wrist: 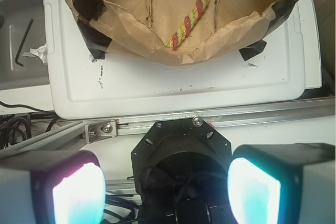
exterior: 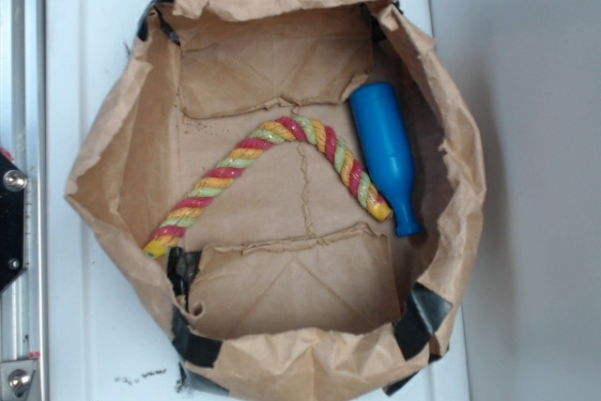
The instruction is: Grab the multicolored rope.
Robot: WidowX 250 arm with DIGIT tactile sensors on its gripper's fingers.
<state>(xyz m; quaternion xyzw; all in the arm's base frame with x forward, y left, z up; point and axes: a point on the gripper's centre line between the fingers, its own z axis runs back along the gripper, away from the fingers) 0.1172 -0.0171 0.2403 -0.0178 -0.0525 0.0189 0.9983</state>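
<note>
Jaws wide apart, nothing between them; gripper (wrist: 167,192) seen only in wrist view, two glowing pads (wrist: 79,195) at bottom corners of frame, parked off the bag and over the aluminium rail (wrist: 247,116) at the near edge of the white tray (wrist: 173,85)

Multicolored rope (exterior: 272,171) lay on floor of open brown paper bag (exterior: 113,138), bent in an arch: one leg ran down-left to a yellow end near the bag's left wall, apex near top centre, other leg ran down-right to a yellow end just beside the blue bottle (exterior: 387,152), possibly touching it, hard to tell

From wrist camera, rope sat well ahead of the jaws, near top centre of frame, slightly right of the midline between pads; only one leg visible there, its end closest to the bag's near wall, long axis running roughly away from the gripper with a slight rightward lean

Judged: grasp not started, reach phase. Needed travel forward over the bag rim, then descent. Left leg looked the safer target, well apart from bottle. Likely needed little or no wrist turn, as pads already closed roughly across the strand, not along it. Risks: catching crumpled bag wall on the way in, nudging bottle if right leg picked

Allen key (wrist: 22,43) lay off-tray at left, irrelevant
</note>
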